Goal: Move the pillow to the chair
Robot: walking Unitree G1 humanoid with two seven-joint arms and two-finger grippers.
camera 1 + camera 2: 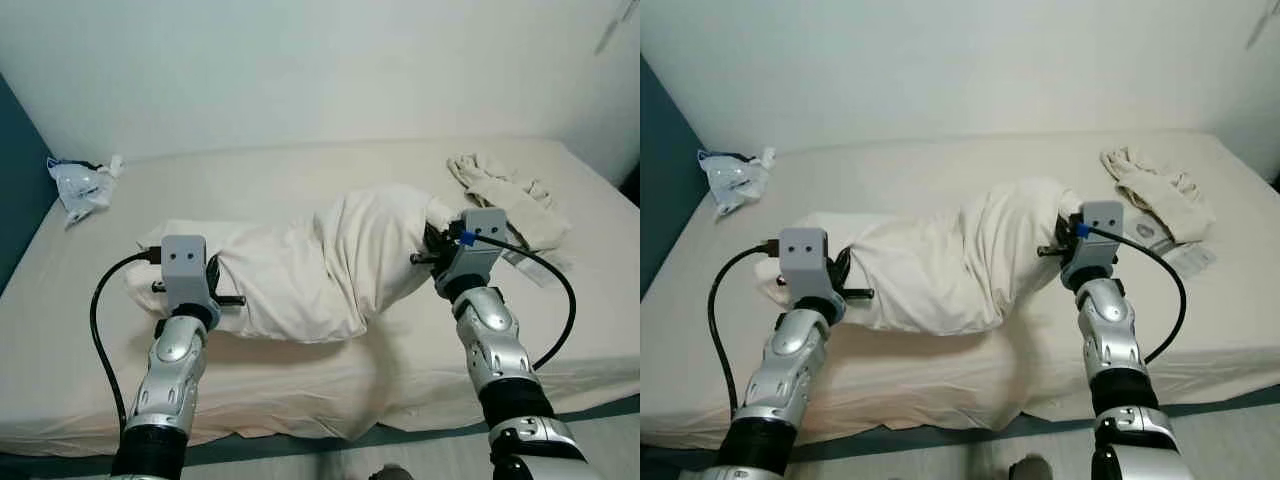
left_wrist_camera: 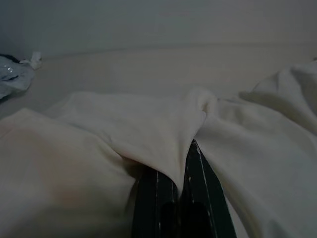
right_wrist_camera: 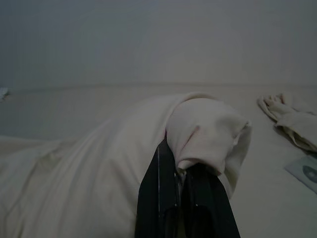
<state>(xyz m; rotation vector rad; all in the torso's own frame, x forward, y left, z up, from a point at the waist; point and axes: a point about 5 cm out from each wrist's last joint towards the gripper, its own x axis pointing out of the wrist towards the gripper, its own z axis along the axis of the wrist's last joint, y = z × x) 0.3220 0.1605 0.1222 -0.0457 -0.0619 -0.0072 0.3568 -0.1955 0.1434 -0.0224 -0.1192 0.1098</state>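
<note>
a soft, light, floppy cream pillow (image 1: 320, 265) hangs above the bed (image 1: 300, 390), the left gripper (image 2: 179, 163) pinching cloth at its 9 o'clock end and the right gripper (image 3: 182, 171) at 3 o'clock, so its unsupported middle will likely sag

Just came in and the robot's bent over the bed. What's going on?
The robot has both grippers pinched on a cream pillow held above the bed. The left gripper grips fabric at one end, the right gripper a bunched corner at the other. The pillow's right end looks raised.
</note>
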